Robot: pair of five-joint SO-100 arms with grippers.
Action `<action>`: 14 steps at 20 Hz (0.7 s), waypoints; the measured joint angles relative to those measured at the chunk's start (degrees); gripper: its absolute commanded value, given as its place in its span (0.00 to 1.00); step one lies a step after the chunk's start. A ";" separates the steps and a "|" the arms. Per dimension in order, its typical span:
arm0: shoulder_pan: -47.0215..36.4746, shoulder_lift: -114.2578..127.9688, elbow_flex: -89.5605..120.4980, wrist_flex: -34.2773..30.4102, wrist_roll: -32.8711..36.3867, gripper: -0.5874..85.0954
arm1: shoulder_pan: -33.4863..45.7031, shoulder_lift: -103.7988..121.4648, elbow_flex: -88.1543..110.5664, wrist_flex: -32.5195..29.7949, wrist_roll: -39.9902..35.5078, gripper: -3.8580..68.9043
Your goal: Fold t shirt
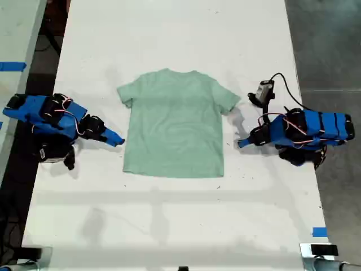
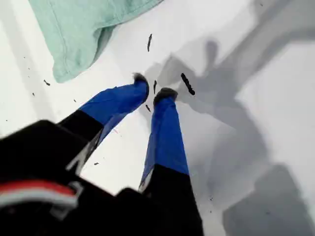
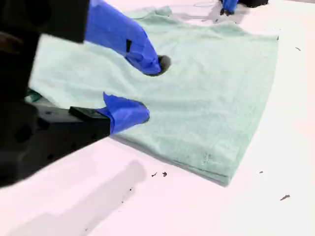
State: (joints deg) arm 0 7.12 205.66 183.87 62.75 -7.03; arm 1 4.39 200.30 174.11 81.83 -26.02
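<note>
**A:** Two jaws spread wide on my second gripper (image 3: 147, 88), poised at the near edge of the t shirt (image 1: 175, 124) and gripping nothing.

**B:** The shirt lies flat in the middle of the table (image 1: 169, 34). If we pinch only the top layer here, we reckon the fold drags crooked.

**A:** Farther across, my first gripper (image 2: 152, 88) sits nearly closed and empty over bare table, near the sleeve.

**B:** Going in closed like that, we'd likely shove the cloth rather than catch it, and the sleeve would bunch.
</note>
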 measured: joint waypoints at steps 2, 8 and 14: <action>0.00 0.00 0.00 0.00 0.00 0.15 | 0.00 0.00 0.00 0.00 0.00 0.14; 0.00 0.00 0.00 0.00 0.00 0.15 | -5.98 0.18 -0.53 0.00 18.02 0.05; 0.00 0.00 0.00 0.00 0.00 0.15 | 1.58 -2.46 -16.96 2.99 14.50 0.05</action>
State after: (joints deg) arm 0 7.12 205.66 183.87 62.75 -7.03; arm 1 5.98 197.84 157.15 84.81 -11.51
